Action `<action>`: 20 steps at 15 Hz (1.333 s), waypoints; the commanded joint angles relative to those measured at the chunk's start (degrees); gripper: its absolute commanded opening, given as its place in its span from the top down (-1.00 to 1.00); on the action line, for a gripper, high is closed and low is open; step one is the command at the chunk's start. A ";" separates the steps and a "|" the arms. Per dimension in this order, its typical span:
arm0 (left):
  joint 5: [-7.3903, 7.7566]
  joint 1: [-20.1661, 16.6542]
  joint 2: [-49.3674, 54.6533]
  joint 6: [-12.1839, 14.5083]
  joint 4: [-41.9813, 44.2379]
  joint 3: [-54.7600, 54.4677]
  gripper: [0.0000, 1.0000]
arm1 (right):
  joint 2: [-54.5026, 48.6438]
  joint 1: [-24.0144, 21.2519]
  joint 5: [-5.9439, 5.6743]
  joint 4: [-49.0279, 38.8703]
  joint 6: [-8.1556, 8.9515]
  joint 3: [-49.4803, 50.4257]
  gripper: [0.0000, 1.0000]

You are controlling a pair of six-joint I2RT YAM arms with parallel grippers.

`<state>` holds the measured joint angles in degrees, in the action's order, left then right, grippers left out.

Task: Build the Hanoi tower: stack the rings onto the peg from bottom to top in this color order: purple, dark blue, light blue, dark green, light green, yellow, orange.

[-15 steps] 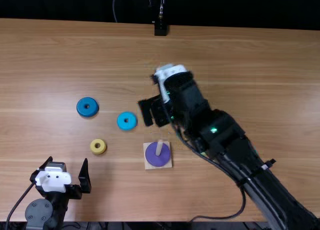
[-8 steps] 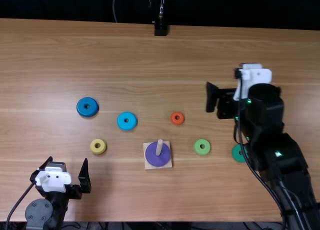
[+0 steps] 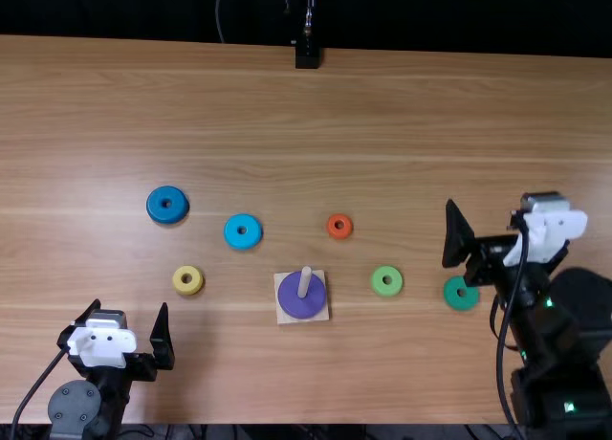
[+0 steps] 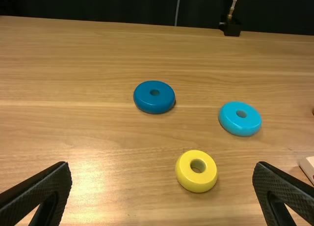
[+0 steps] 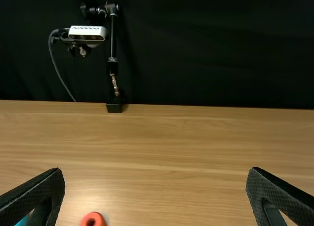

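Toward the desk's [image 3: 363, 383] near edge, our peg [image 3: 305, 283] holds the purple ring [image 3: 295, 304]. Dark blue [image 3: 157, 207], light blue [image 3: 232, 234] and yellow [image 3: 180, 284] rings lie leftward; orange [image 3: 332, 230], light green [image 3: 379, 285] and dark green [image 3: 453, 298], rightward. Our left claw [image 3: 130, 308], by the near-left corner, and right claw [image 3: 491, 207], toward the right edge, gape wide.

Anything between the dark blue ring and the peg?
Yes: the light blue ring sits roughly on the straight line from the dark blue ring to the peg. It lies flat; lifting over should clear it.
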<state>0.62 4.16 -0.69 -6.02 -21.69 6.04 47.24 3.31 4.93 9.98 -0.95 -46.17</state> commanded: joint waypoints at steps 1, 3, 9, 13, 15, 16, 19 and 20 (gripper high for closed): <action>0.64 0.14 0.69 0.64 -4.67 -6.04 -1.00 | -5.23 -0.59 1.93 -1.69 -4.11 6.27 -1.00; 0.64 0.14 0.69 0.64 -4.67 -6.04 -1.00 | -15.16 -0.67 1.72 -5.80 -6.43 16.11 -1.00; 0.64 0.14 0.69 0.64 -4.67 -6.04 -1.00 | -33.80 -4.37 0.77 -6.33 -5.69 34.13 -1.00; 0.64 0.14 0.69 0.64 -4.67 -6.04 -1.00 | -42.41 -4.37 -5.35 -5.91 -5.80 40.99 -1.00; 0.64 0.14 0.69 0.64 -4.67 -6.04 -1.00 | -43.73 -4.45 -5.25 -5.80 -5.90 43.01 -1.00; 0.64 0.14 0.69 0.64 -4.67 -6.04 -1.00 | -43.82 -4.45 -5.35 -5.91 -5.90 44.15 -1.00; 0.64 0.14 0.69 0.64 -4.67 -6.04 -1.00 | -44.61 -4.37 -5.77 -4.01 -5.48 45.21 -1.00; 0.64 0.14 0.69 0.64 -4.67 -6.04 -1.00 | -46.28 -4.37 -5.56 -1.27 -5.38 45.29 -1.00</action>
<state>0.64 4.16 -0.69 -6.02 -21.71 6.04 2.28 -0.54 0.23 6.68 -6.52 -1.89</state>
